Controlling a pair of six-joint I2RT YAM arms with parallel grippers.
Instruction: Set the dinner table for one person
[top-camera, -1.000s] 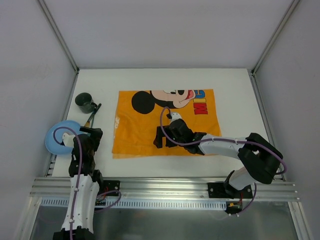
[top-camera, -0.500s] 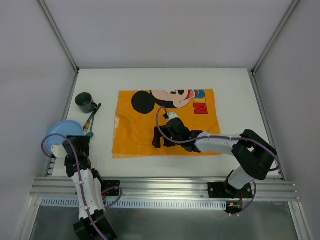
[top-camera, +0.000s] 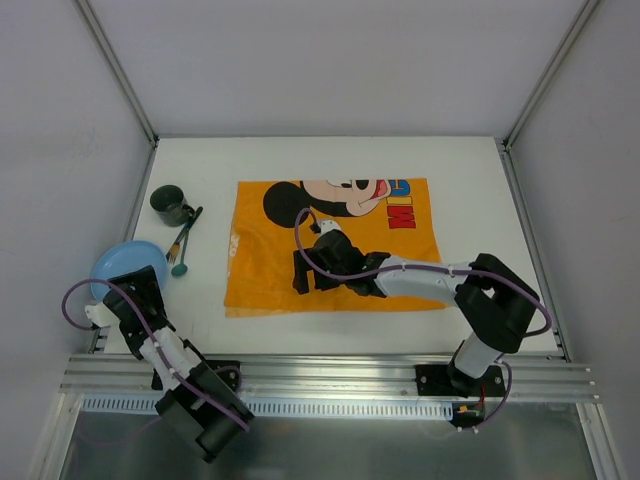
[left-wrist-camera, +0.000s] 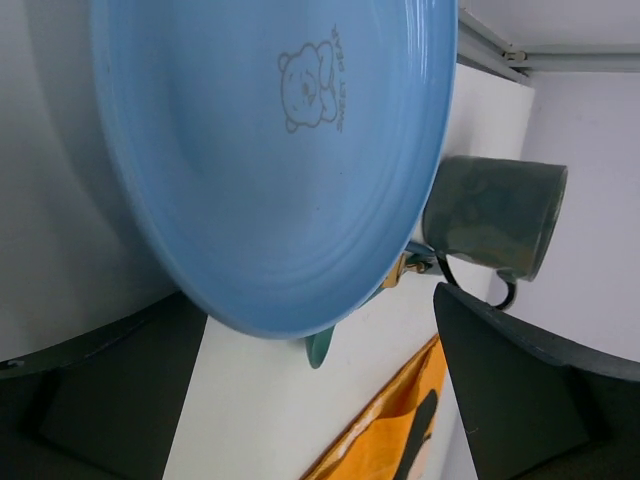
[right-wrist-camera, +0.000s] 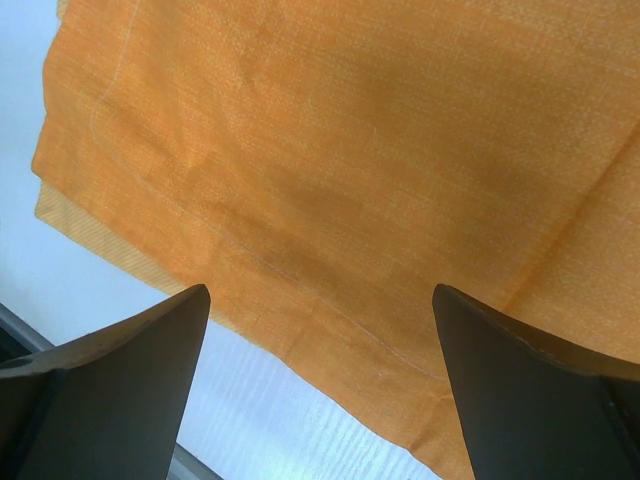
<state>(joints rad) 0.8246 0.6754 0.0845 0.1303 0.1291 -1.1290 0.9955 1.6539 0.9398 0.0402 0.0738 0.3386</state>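
A: The left fingers (left-wrist-camera: 100, 400) stand as wide apart as they go, one on each side of the near rim of the blue plate (left-wrist-camera: 250, 150). They clasp nothing, though I cannot tell whether they touch the rim.
B: And the right ones?
A: The right fingers (right-wrist-camera: 540, 390) are spread just as wide. The orange placemat (right-wrist-camera: 350, 150) and some of the white table show between them, and nothing is held.
B: Where is the dinner table?
A: The dinner table (top-camera: 470, 170) lies under it all, white, between grey walls, with an aluminium rail (top-camera: 330, 375) along the near edge.
B: What lies on it?
A: The placemat covers the middle, and the right gripper (top-camera: 305, 272) hangs over its near left part. The plate sits at the table's left edge, with the left gripper (top-camera: 138, 285) at its near side. Farther back stands a dark green mug (top-camera: 170, 205), with cutlery (top-camera: 182, 243) between it and the plate.
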